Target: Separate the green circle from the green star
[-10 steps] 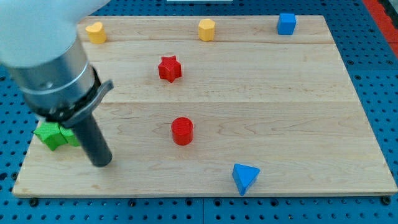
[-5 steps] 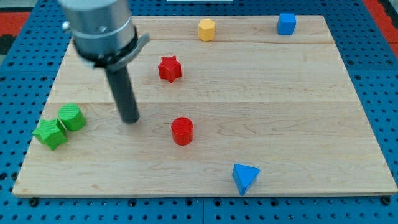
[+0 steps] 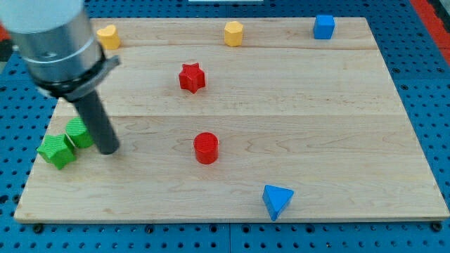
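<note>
The green circle [image 3: 78, 131] lies near the board's left edge, touching the green star [image 3: 55, 150], which sits just below and to its left. My tip [image 3: 108, 149] rests on the board right beside the green circle, on its right and slightly lower. The rod partly hides the circle's right edge. I cannot tell whether the tip touches the circle.
A red circle [image 3: 206, 147] lies mid-board and a red star [image 3: 190, 77] above it. A blue triangle [image 3: 277, 200] sits near the bottom edge. Two yellow blocks [image 3: 107, 36] [image 3: 233, 33] and a blue cube [image 3: 323, 26] line the top edge of the wooden board [image 3: 337, 126].
My tip has moved left and slightly down, from mid-board to right beside the green circle. The green blocks have barely moved.
</note>
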